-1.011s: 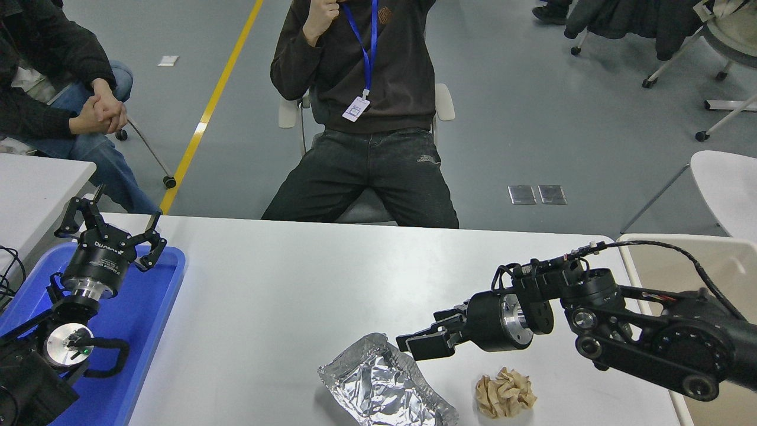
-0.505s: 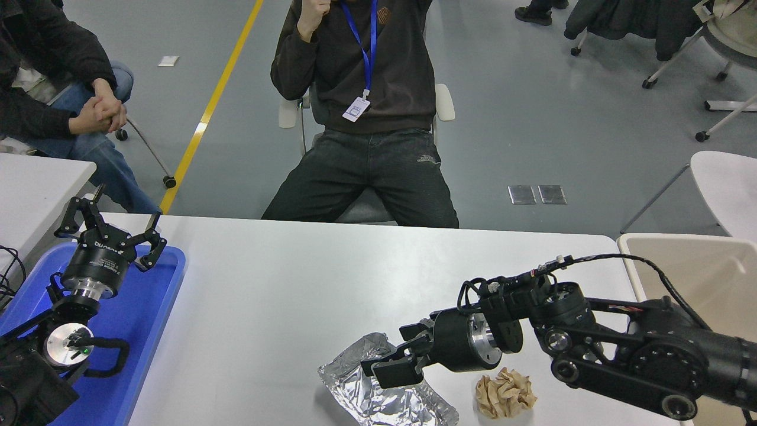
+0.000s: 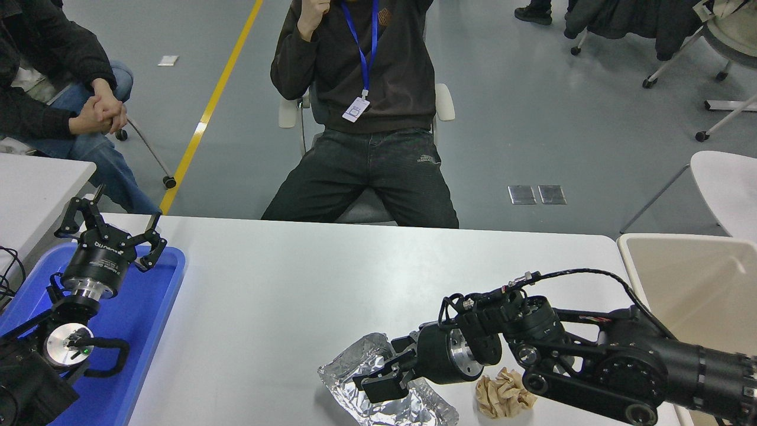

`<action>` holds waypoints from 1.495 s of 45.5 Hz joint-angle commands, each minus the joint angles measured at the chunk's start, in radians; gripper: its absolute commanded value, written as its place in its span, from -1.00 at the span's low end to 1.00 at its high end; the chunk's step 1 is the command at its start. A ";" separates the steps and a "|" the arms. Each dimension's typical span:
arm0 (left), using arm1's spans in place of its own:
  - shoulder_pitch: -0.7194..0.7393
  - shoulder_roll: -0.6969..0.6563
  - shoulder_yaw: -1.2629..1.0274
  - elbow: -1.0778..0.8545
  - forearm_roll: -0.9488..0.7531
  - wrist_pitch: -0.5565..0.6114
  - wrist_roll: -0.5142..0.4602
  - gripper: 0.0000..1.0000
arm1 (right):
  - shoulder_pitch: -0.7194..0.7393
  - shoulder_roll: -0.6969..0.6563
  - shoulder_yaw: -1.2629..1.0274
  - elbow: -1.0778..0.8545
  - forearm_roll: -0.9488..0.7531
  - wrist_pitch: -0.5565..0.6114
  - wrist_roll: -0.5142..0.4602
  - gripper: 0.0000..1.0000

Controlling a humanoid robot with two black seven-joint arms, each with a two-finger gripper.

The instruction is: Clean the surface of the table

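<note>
The white table surface fills the lower part of the view. A crumpled sheet of silver foil lies at its front edge. A crumpled brown paper ball lies right of the foil. My right gripper is open and hangs low over the foil, its fingers pointing left. The right arm crosses above the paper ball. My left gripper is open and parked level over the blue tray at the lower left.
A blue tray sits on the table's left end. A beige bin stands off the table's right edge. One person sits at the far side, another at the upper left. A smaller white table shows at left.
My right gripper has moved left and down toward the near edge, from beside the foil's far right corner to over the foil. The left arm has not moved.
</note>
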State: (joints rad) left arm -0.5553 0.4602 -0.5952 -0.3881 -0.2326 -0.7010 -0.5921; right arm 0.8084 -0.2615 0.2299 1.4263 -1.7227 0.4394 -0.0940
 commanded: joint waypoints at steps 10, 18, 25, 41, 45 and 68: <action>0.000 0.000 0.000 0.000 -0.001 0.000 0.000 1.00 | -0.037 0.039 -0.018 -0.144 -0.054 -0.056 -0.026 0.99; 0.000 0.000 0.000 0.000 -0.001 0.000 0.000 1.00 | -0.075 0.039 -0.029 -0.156 -0.054 -0.088 -0.024 0.99; 0.000 0.000 0.000 0.000 0.001 0.000 0.000 1.00 | -0.100 0.041 -0.030 -0.194 -0.054 -0.151 -0.024 0.98; 0.000 0.000 0.000 0.000 -0.001 0.000 0.000 1.00 | -0.135 0.039 -0.086 -0.205 -0.052 -0.240 -0.023 0.98; 0.000 0.000 0.000 0.000 -0.001 0.000 0.000 1.00 | -0.141 0.038 -0.090 -0.217 -0.054 -0.283 -0.021 0.95; 0.000 0.000 0.000 0.000 -0.001 0.000 0.000 1.00 | -0.121 0.036 -0.216 -0.239 -0.051 -0.383 0.004 -0.35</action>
State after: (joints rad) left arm -0.5553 0.4602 -0.5952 -0.3881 -0.2327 -0.7011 -0.5921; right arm 0.6796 -0.2243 0.0620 1.1920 -1.7750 0.0927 -0.1013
